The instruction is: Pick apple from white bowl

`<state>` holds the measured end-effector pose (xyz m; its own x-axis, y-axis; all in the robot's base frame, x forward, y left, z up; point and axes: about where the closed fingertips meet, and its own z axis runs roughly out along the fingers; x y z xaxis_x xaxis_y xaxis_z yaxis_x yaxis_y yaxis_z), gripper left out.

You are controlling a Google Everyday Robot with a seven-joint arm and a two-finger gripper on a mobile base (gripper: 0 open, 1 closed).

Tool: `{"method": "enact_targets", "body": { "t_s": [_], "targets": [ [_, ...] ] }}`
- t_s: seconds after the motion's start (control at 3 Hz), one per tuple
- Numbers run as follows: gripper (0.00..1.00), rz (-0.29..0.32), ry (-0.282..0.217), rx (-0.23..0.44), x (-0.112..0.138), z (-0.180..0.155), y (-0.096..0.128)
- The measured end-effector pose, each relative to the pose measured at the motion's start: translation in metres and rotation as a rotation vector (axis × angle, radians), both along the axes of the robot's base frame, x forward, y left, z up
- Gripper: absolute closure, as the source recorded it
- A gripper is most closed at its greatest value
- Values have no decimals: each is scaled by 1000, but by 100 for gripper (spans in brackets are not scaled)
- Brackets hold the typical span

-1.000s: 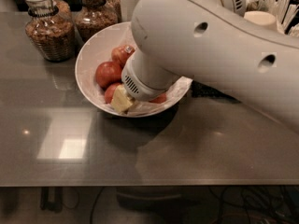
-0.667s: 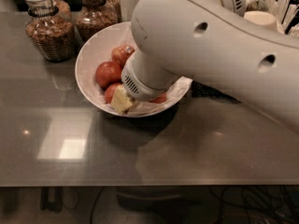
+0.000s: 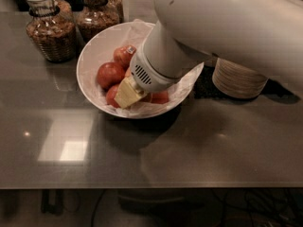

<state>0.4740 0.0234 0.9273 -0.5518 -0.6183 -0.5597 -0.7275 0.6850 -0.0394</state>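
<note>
The white bowl (image 3: 92, 51), lined with crinkled white paper, stands on the grey table. It holds several red apples: one with a small sticker (image 3: 124, 55), a dark red one (image 3: 110, 74) and one at the front right (image 3: 160, 97). The pale yellow-tan apple barely shows; the arm covers the middle of the bowl. My gripper (image 3: 126, 92) reaches down into the bowl from the upper right. Its yellowish end sits among the front apples, against the one at the front left (image 3: 111, 96). The white wrist (image 3: 156, 67) hides what lies under it.
Two glass jars of brown food (image 3: 49, 30) (image 3: 97, 15) stand behind the bowl at the left. A stack of beige disposable bowls (image 3: 239, 77) stands to the right of the white bowl. The table's front edge (image 3: 142, 187) runs along the bottom.
The arm has swung up and back, uncovering the stack of beige bowls. The gripper's end stays in the bowl, slightly higher than before. The apples have not visibly moved.
</note>
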Motion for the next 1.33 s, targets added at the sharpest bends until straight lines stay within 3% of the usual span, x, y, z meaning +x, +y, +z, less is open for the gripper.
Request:
{"method": "enact_targets", "body": {
  "t_s": [0.67, 1.0, 1.33],
  "targets": [
    [100, 119, -103, 137, 22, 74, -54],
    [100, 252, -113, 208, 35, 82, -58],
    [100, 315, -156, 187, 36, 85, -55]
  ]
}}
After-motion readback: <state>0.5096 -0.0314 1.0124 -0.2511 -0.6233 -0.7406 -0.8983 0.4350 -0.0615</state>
